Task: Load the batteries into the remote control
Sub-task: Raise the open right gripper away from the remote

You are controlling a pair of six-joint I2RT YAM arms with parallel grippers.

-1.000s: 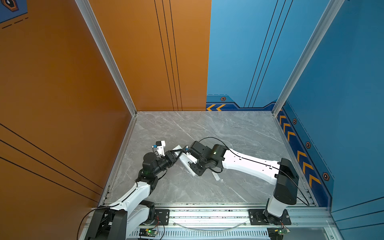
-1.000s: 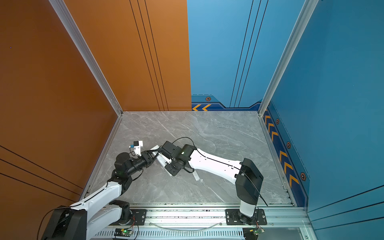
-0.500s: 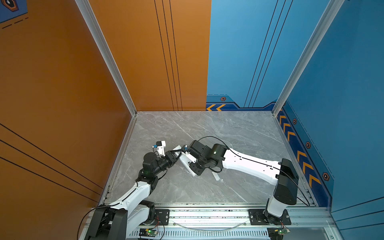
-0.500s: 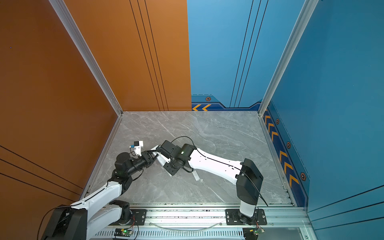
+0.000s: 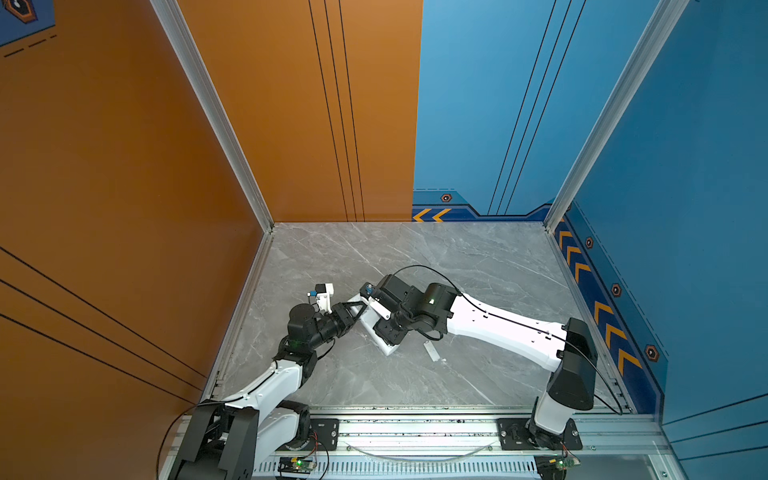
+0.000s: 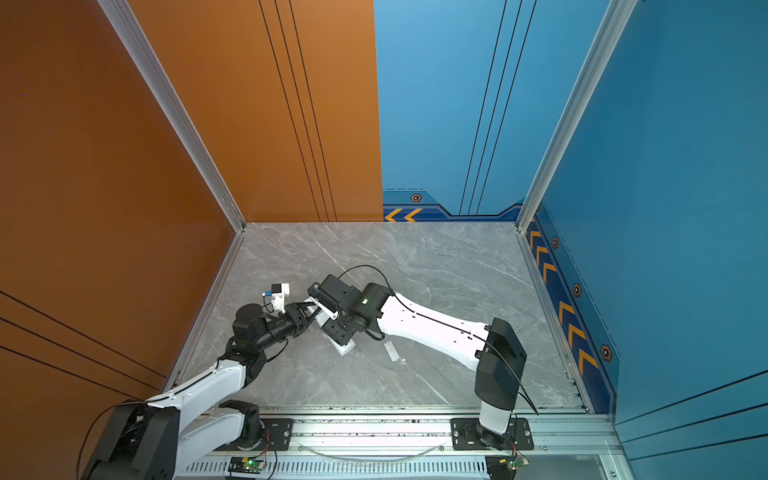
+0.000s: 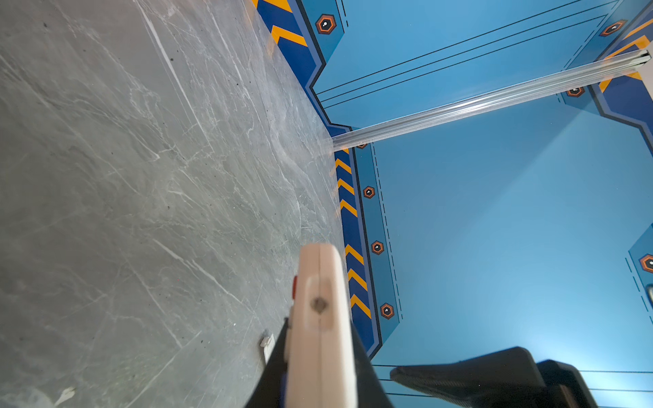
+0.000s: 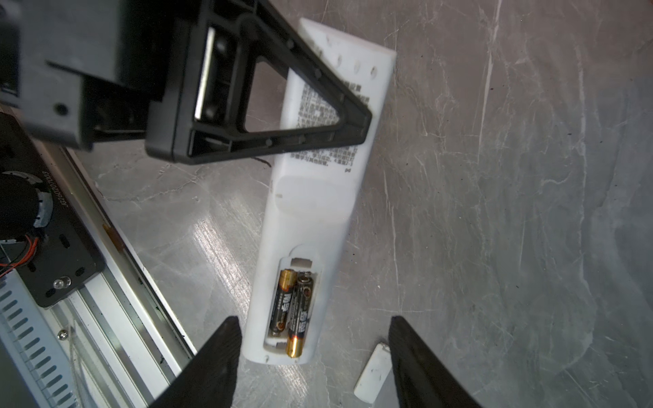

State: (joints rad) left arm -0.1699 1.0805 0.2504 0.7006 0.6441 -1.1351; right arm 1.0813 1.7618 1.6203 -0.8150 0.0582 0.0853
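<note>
Held back-up, the white remote control shows its open bay holding both batteries, one gold end riding proud. The left claw pinches its far end, holding it up above the grey surface; the right claw gapes empty astride the bay end, loose cover beside.

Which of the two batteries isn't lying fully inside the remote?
The battery whose gold end juts past the compartment edge at the remote control's tip; the other battery lies wholly inside, gold end facing inward.
</note>
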